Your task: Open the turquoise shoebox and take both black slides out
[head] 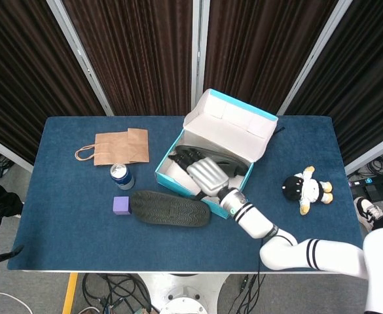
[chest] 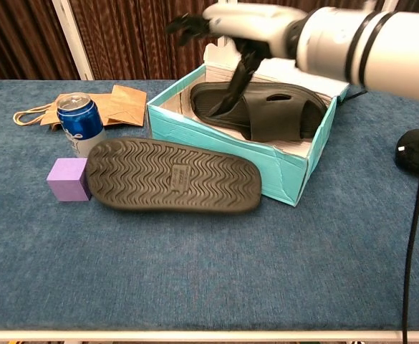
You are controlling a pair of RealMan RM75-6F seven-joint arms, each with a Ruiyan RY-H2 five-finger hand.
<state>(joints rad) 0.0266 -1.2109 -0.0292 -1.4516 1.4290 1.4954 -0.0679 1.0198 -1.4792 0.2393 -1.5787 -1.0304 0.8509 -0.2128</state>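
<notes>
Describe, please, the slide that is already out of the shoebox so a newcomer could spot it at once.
Start at the open turquoise shoebox in the middle of the blue table. Just in front of it lies a black slide, its toe end beside a small purple cube. Unlike the second slide inside the box, it lies sole-up, showing a wavy tread.

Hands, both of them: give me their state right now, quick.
Left hand: open, holding nothing, off the left edge of the table.
Right hand: open, fingers spread, holding nothing, above the slide in the shoebox.
</notes>
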